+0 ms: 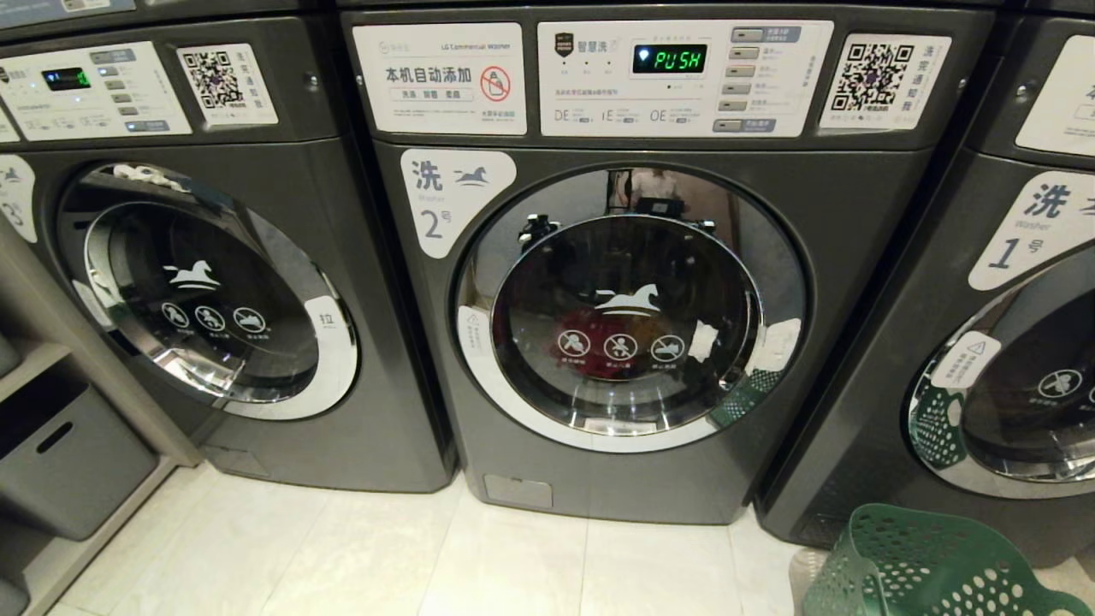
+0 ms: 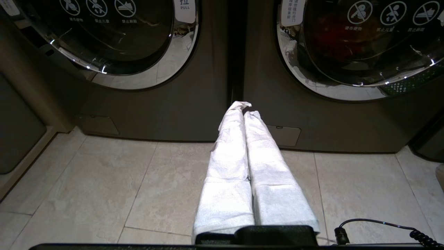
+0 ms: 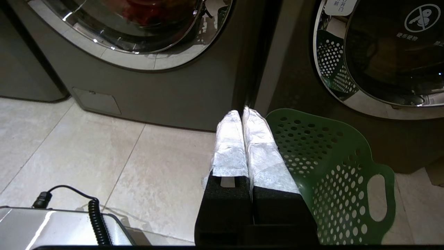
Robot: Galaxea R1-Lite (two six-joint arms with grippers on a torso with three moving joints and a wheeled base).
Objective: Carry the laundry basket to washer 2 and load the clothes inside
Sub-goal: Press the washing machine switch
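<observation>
The laundry basket [image 1: 932, 569] stands on the pale tiled floor [image 1: 359, 556] at the lower right of the head view, in front of the machine labelled 1 [image 1: 967, 359] and just right of washer 2 [image 1: 633, 282]; its lower part is cut off by the picture edge, so I cannot see what lies inside it; in the right wrist view the perforated far wall and the right side with an oval handle show, the near left part is hidden. Washer 2 has its round door closed; behind the dark glass the clothes [image 1: 590, 334] appear only as a dim red mass with a white piece near the right rim, and other garments are hard to make out; its display reads PUSH. The machine on the left [image 1: 214, 282] has its label mostly cut off. A grey bin [image 1: 68, 462] sits on a shelf at far left, partly out of frame. The right gripper [image 3: 242, 113], fingers wrapped in white cloth, is pressed together and empty, hanging just beside the basket; the left gripper [image 2: 244, 107] is likewise together and empty, low before the gap between two machines.
</observation>
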